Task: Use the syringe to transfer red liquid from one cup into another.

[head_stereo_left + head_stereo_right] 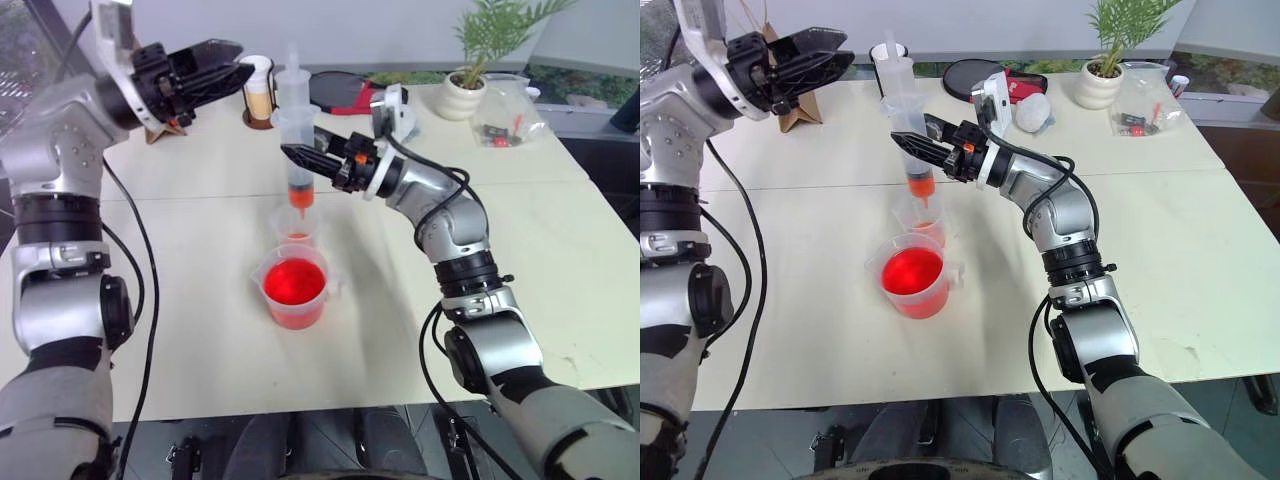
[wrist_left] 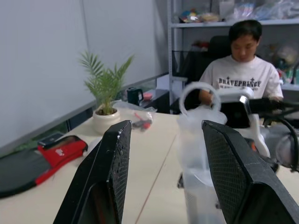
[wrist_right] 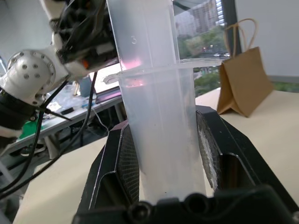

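Note:
The syringe (image 1: 296, 125) stands upright over the table, plunger drawn up, its orange nozzle (image 1: 299, 194) pointing down into the small clear cup (image 1: 297, 228). My right gripper (image 1: 303, 156) is shut on the syringe barrel (image 3: 159, 140), one finger on each side. A little red shows in the bottom of that cup. Just in front of it stands the wider spouted beaker (image 1: 295, 290), about half full of red liquid (image 1: 292, 280). My left gripper (image 1: 228, 68) hangs open at plunger height, left of the plunger top (image 2: 198, 100) and apart from it.
A tall white cup in a dark holder (image 1: 258, 90) and a brown paper bag (image 1: 165, 125) stand at the back left. A red and black case (image 1: 345, 95), a potted plant (image 1: 465, 90) and a clear bag (image 1: 505, 115) sit at the back right. A person (image 2: 243, 65) sits beyond the table.

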